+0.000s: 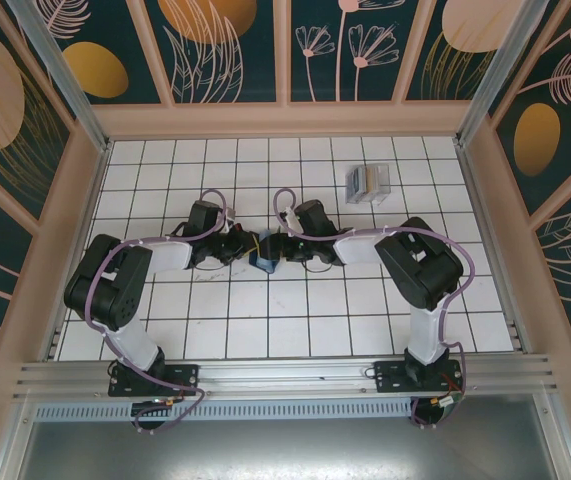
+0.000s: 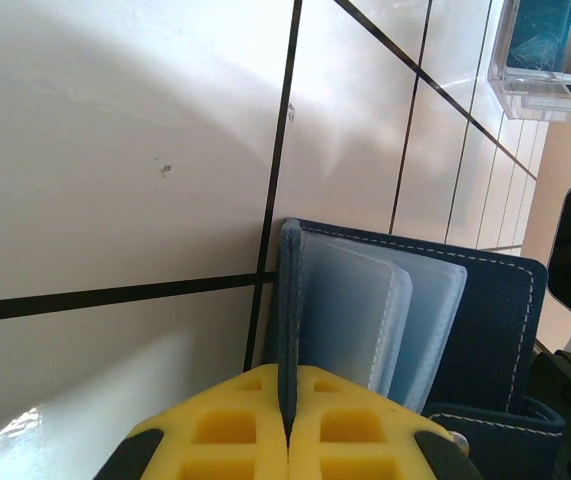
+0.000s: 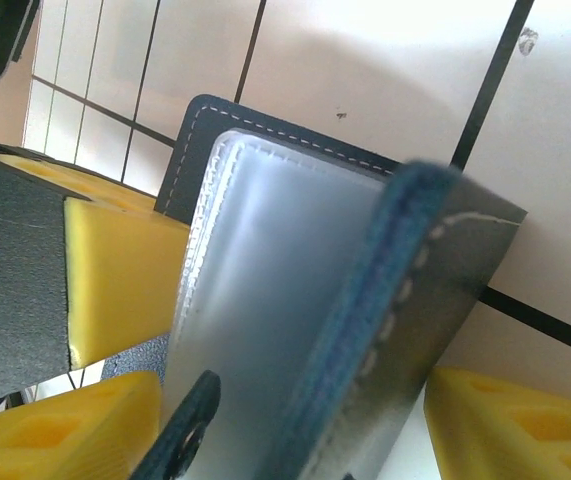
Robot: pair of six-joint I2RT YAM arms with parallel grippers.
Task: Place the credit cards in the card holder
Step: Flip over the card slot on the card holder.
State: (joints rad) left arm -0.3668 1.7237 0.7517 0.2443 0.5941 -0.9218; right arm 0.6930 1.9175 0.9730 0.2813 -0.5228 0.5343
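The left gripper [image 2: 287, 428] is pinched shut on the card holder's [image 2: 485, 320] upright navy cover. From the right, the right gripper [image 3: 285, 430], fingers spread, straddles its other flap.

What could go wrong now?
The left fingers pinch just one thin edge of the card holder, so it might slip or flop shut. The right fingers straddle it closely and could knock it loose. The credit cards sit away in the clear rack; one might drop when carried.
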